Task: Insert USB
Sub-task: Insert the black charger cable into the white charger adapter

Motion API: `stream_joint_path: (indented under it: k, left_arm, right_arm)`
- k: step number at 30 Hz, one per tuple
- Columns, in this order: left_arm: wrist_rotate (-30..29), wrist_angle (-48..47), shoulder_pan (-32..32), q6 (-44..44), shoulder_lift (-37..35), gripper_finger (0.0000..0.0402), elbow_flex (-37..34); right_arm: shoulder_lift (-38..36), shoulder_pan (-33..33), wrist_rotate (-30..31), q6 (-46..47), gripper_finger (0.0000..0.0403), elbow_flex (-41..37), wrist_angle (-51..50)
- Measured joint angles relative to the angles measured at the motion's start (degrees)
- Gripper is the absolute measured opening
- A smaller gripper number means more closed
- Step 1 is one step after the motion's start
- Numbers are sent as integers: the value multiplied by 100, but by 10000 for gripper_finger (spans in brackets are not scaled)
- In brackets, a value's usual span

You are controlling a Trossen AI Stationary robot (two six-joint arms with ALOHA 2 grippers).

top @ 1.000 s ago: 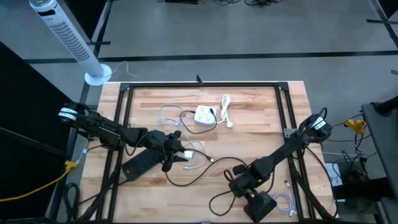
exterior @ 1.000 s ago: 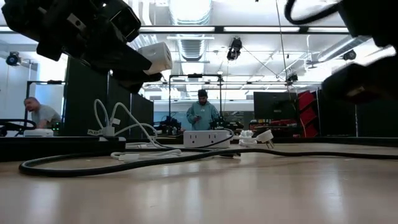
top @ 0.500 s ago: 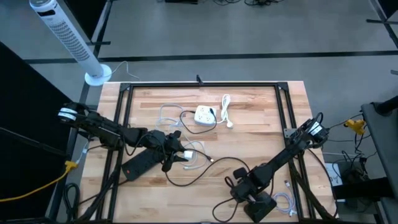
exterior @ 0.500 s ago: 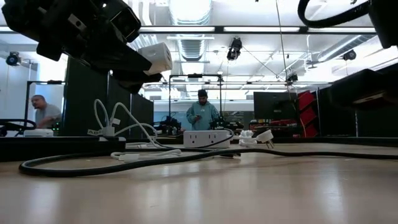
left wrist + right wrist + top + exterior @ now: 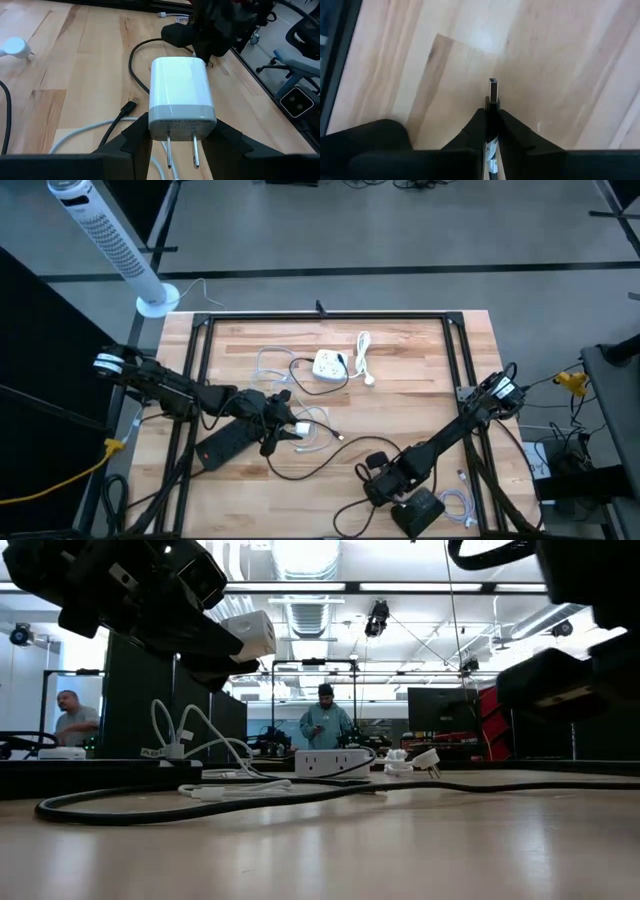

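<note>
Both grippers loaded over a pale butcher-block table (image 5: 420, 350).
Left gripper (image 5: 176, 142), left-centre of high view, pinches glossy white boxy charger (image 5: 180, 92), two metal prongs showing. Right gripper (image 5: 491, 129), lower centre, clamps slim metal USB plug (image 5: 493, 90).

Left hand (image 5: 292, 430) clamped mid-table, right hand (image 5: 372, 470) clamped, near front edge

The charger's (image 5: 181, 95) lower sides are sitting hidden between the left gripper's (image 5: 180, 145) fingers. The USB plug's (image 5: 493, 92) cable is disappearing behind the right gripper (image 5: 490, 125), toward 6 o'clock. In the low view both arms are being cropped at 12 o'clock.
</note>
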Motion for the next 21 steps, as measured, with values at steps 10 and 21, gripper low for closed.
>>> stream_joint_path:
  k: [10, 21]
  left_arm:
    - [0, 191, 0, 82, -2, 141, 0]
    - [1198, 957, 0, 367, -2, 141, 0]
  right_arm:
    - [-63, -216, 1228, -519, 17, 158, -840]
    - [-295, -453, 4863, -2290, 17, 498, -1111]
